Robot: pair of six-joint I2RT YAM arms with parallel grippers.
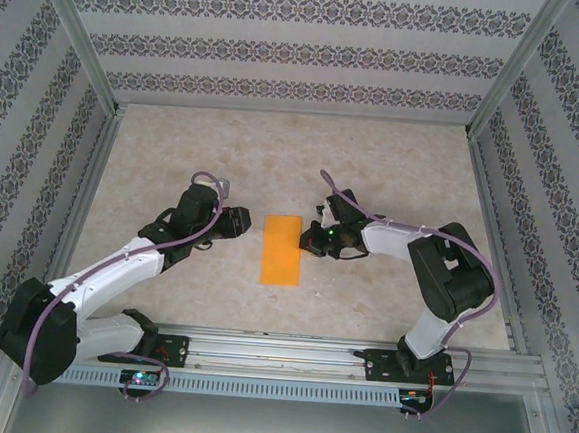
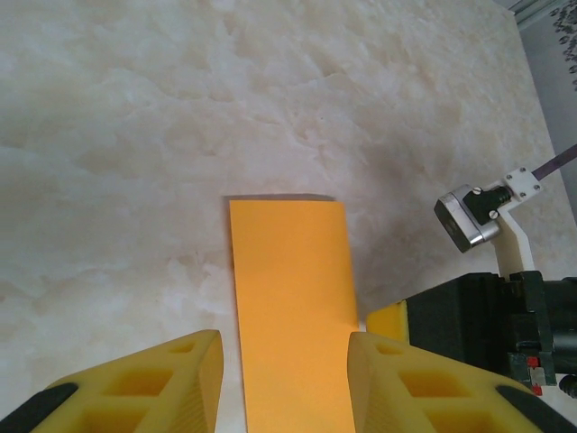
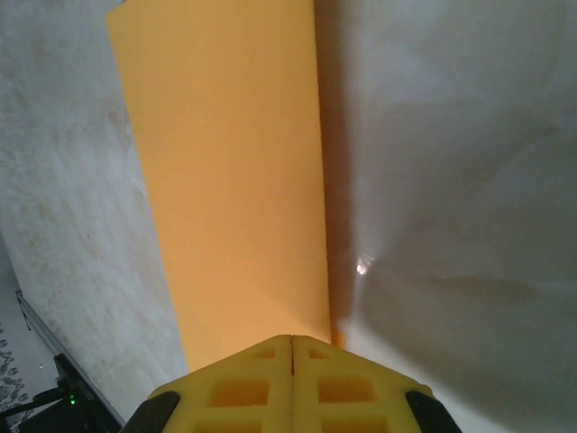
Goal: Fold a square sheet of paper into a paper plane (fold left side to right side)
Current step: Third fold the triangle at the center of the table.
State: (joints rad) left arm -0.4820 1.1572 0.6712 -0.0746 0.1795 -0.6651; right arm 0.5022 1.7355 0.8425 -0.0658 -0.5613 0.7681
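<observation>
Left wrist view: orange sheet (image 2: 293,307) runs off the bottom edge, so its near end is cut. Left gripper (image 2: 284,347) fingers (image 2: 153,383) are cropped at the bottom too. Right arm (image 2: 505,316) at lower right is cut by the frame edge.

Right wrist view: sheet's far end is cut at the top. Its near end is hidden under the right gripper (image 3: 291,343), fingers pressed together. Pinched or just covered, can't tell.

Top view: fingertip contact too small to tell.

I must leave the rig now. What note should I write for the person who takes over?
Left end effector: open, just left of the sheet, gripping nothing.
Right end effector: shut at the sheet's right edge; grip on it unclear.
Sheet: flat on the table, a narrow rectangle.
Done: left-to-right fold looks made.
Left: all further plane folds.
</observation>
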